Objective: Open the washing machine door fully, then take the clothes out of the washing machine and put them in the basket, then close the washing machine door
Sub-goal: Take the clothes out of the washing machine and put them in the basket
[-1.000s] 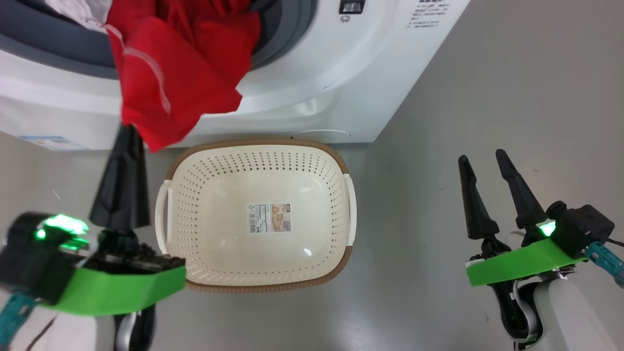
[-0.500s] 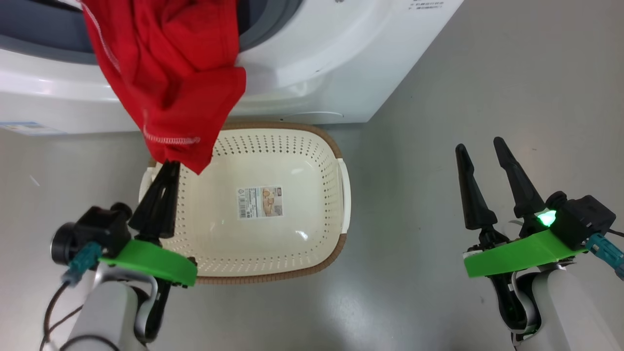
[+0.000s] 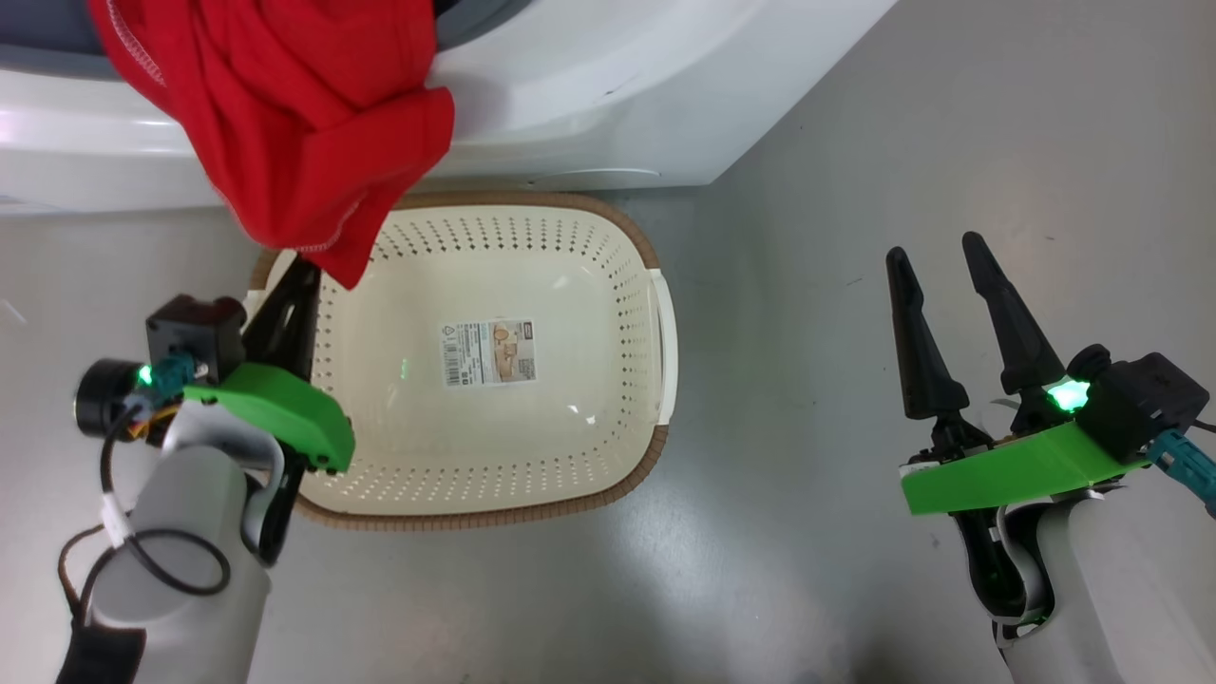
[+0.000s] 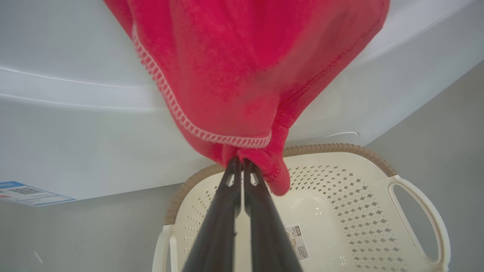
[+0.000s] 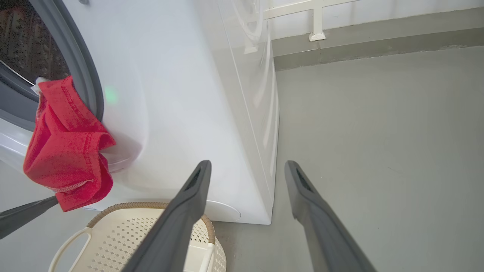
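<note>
Head view: the left gripper (image 3: pixel 302 271), clamped on the red clothes (image 3: pixel 285 123), holds them over the basket's (image 3: pixel 532 201) far-left corner, mid-transfer. Left wrist view: the hem is pinched tight. Right wrist view: the right gripper (image 5: pixel 247 166) is spread wide and empty. Next, probably: release the clothes.

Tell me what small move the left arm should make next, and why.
Probably open the left gripper over the cream-white perforated plastic basket: it is shut on the bright red fabric garment, whose lower end is there, though most of it hangs from the white washing machine, beyond the basket's far rim.
</note>
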Available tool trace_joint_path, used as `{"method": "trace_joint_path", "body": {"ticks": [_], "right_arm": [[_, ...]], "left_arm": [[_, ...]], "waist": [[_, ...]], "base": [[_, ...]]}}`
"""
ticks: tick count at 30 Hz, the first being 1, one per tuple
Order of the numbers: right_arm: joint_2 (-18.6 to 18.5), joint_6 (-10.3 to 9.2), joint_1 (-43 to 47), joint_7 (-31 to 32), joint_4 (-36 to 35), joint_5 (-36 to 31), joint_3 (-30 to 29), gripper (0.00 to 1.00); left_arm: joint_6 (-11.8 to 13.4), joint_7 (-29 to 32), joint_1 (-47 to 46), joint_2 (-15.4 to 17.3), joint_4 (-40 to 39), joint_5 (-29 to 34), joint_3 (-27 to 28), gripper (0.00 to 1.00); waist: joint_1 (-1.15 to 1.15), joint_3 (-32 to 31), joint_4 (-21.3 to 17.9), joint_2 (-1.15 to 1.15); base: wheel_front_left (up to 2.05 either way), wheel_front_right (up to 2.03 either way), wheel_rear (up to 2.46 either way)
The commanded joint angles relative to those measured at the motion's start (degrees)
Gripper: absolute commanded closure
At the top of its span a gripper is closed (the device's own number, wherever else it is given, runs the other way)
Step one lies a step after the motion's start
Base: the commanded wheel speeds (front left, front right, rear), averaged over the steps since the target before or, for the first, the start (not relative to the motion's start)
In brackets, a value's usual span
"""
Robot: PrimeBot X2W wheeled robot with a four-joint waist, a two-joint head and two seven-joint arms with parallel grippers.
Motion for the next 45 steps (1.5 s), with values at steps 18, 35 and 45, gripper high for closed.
{"method": "trace_joint_path", "body": {"ticks": [18,35,45], "right_arm": [[-0.13,0.36,0.01,-0.36,-0.77,-0.25,1.11,0.00],[-0.12,0.36,1.77,-0.36,-0.33,-1.18,0.60,0.00],[-0.12,0.36,4.59,-0.36,-0.21,-1.77,-0.74,0.00]], "left_arm": [[-0.32,-0.46,-1.52,1.11,1.66,-4.48,0.87,0.00],[-0.32,-0.46,8.32,-0.21,-11.53,-4.66,7.53,0.00],[-0.32,-0.46,19.19,-1.31,-25.59,-2.82,13.33,0.00]], "waist": [[0.00,-1.32,1.14,0.00],[0.00,-4.33,2.55,0.00],[0.00,-6.55,3.68,0.00]], "base": [[0.00,0.00,0.00],[0.00,0.00,0.00],[0.00,0.00,0.00]]}}
